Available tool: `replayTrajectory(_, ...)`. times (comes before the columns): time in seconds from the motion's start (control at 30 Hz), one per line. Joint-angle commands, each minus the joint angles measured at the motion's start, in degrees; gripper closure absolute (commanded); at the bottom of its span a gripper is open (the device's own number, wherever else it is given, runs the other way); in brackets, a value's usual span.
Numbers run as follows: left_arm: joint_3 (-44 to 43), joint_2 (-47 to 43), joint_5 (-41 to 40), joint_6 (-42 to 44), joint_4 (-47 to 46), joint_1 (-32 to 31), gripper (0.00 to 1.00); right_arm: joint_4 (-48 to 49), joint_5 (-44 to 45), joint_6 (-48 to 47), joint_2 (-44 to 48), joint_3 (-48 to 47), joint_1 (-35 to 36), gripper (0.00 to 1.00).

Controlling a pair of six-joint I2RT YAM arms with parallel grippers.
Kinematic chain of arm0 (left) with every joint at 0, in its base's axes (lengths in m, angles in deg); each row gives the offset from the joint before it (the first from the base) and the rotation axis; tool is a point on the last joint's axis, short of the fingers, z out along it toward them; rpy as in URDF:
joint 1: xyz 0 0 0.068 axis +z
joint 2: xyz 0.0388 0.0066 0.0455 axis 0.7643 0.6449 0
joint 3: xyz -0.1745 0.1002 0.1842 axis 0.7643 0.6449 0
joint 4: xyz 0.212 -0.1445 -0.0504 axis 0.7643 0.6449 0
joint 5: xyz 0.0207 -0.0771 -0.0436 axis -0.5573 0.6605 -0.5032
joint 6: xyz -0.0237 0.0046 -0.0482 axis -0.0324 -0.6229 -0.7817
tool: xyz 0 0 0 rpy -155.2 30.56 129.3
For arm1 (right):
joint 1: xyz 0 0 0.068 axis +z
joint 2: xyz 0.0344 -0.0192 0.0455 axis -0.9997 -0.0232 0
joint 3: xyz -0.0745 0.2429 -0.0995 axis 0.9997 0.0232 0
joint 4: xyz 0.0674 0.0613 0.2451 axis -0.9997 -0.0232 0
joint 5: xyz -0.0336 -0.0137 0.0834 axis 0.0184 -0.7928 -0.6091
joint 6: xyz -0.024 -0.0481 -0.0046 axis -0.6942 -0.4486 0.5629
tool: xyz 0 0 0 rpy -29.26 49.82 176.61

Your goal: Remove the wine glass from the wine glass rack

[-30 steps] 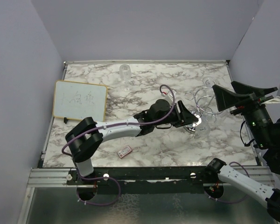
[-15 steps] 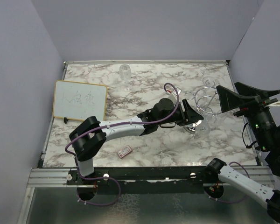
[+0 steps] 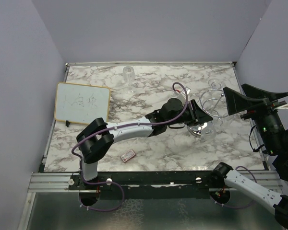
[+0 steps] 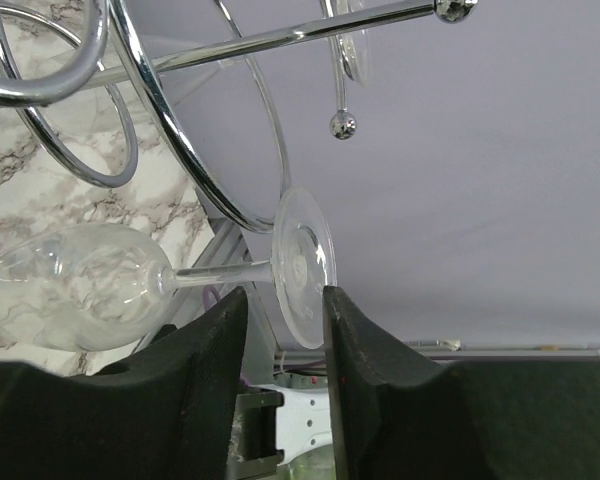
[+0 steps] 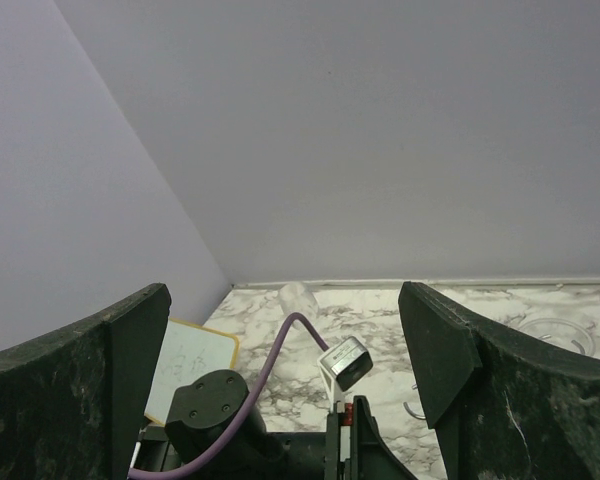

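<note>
Left wrist: left gripper point(image 4: 282, 300) jaws part-open, wine glass point(image 4: 90, 285) foot between its fingers, not clamped. Wine glass rack point(image 4: 280, 40) loops just beyond the fingertips. Right gripper point(image 5: 282, 295) spread wide, empty

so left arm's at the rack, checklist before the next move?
1. Left hand lined up on the wine glass: ok, the foot end of the stem sits between the fingers.
2. Grip made: not ok, a gap shows between one finger and the glass; contact on the other side cannot tell.
3. Glass off the rack: not ok, its foot lies against a wire loop.
4. Way out of the loop: cannot tell from these views.
5. Right hand out of the way: ok, open, empty, off to the right of the rack.
</note>
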Motion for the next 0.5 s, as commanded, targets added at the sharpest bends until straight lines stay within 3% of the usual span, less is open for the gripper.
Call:
replayTrajectory(0.0, -1.99, 1.13, 1.65, -0.69, -1.32, -0.34, 0.65, 1.33, 0.94, -0.56, 0.09, 0.56, 0.21, 0.02)
replayTrajectory(0.47, -2.16, 1.40, 1.90, -1.28, -1.24, -0.38, 0.78, 1.51, 0.91, -0.38, 0.10, 1.20, 0.17, 0.02)
